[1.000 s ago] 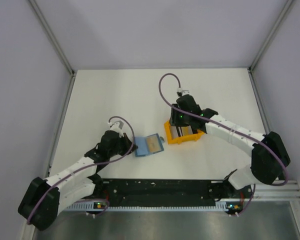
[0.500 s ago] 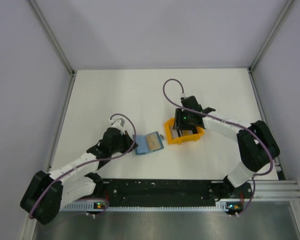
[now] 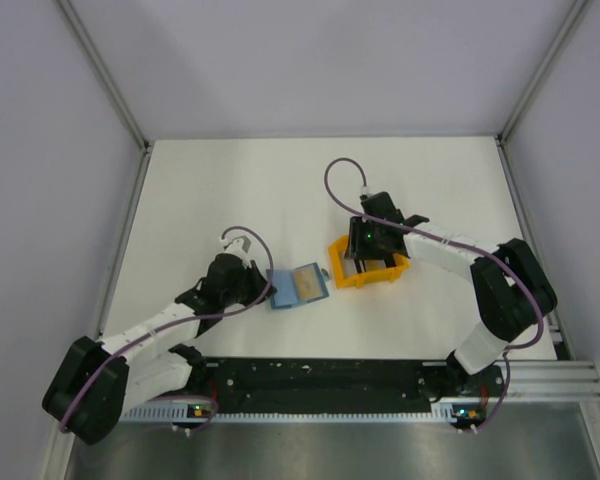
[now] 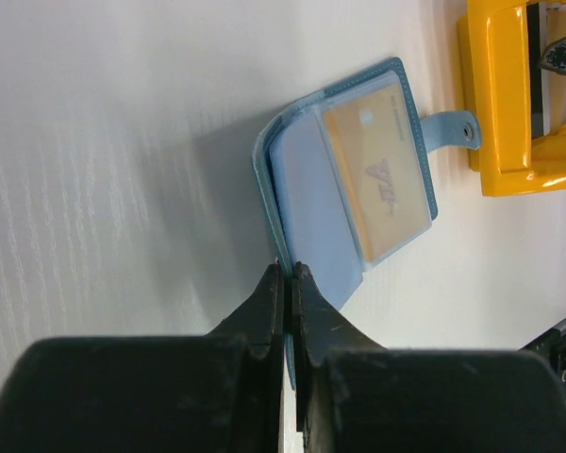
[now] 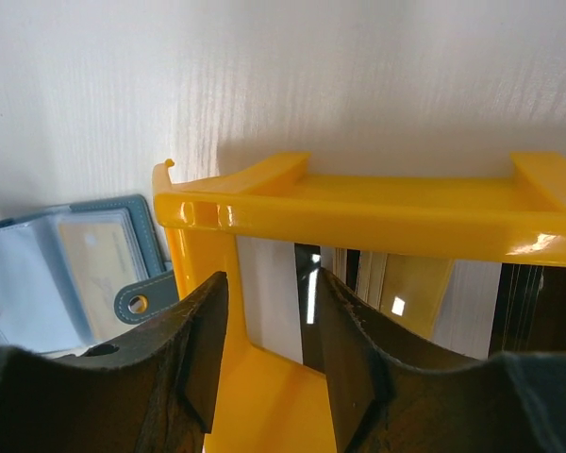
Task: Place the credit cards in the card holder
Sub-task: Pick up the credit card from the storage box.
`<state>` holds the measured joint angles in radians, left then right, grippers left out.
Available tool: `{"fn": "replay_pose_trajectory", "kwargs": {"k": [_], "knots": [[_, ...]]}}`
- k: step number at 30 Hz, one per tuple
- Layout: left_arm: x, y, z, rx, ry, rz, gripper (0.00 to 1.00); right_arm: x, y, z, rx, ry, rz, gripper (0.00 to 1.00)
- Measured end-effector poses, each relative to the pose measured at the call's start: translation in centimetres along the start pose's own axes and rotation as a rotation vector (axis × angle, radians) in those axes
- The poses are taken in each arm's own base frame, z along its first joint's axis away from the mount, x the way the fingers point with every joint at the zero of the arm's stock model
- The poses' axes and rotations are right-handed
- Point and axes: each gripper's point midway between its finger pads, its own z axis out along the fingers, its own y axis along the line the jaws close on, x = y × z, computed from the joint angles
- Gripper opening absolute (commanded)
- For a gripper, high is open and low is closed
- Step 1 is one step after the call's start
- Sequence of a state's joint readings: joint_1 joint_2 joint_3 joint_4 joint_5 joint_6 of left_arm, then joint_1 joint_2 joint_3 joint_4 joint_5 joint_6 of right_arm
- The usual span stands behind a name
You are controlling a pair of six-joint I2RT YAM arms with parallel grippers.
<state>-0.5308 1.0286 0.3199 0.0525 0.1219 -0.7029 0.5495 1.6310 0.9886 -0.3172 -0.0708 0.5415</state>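
The left gripper is pinching shut on the near edge of the open card holder. The holder is lying flat on the table at 9 o'clock from the orange rack, with one tan card sitting in its pocket. The right gripper is hovering over the rack with its jaws apart and gripping nothing, and more credit cards are standing on edge inside.
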Motion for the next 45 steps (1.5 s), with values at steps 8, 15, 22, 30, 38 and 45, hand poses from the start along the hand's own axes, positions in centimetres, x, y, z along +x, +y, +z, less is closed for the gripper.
{"fn": "replay_pose_trajectory", "kwargs": {"k": [8, 15, 22, 30, 38, 45], "knots": [[-0.2, -0.1, 0.1, 0.001, 0.003, 0.002, 0.00, -0.8, -0.7, 0.0, 0.032, -0.046, -0.001, 0.46], [-0.2, -0.1, 0.1, -0.001, 0.002, 0.000, 0.00, -1.3, -1.2, 0.1, 0.059, -0.075, -0.008, 0.46], [-0.2, -0.2, 0.1, 0.005, 0.006, 0.000, 0.00, -1.8, -1.6, -1.2, 0.066, -0.132, -0.016, 0.46], [-0.1, -0.2, 0.1, 0.007, 0.009, 0.000, 0.00, -1.8, -2.1, -0.8, 0.080, -0.128, -0.013, 0.46], [-0.1, -0.2, 0.1, 0.007, 0.013, -0.001, 0.00, -0.9, -2.4, 0.2, 0.081, -0.086, -0.010, 0.39], [0.0, -0.1, 0.2, 0.004, 0.017, 0.001, 0.00, -0.2, -1.1, 0.2, 0.004, -0.045, -0.013, 0.32]]}}
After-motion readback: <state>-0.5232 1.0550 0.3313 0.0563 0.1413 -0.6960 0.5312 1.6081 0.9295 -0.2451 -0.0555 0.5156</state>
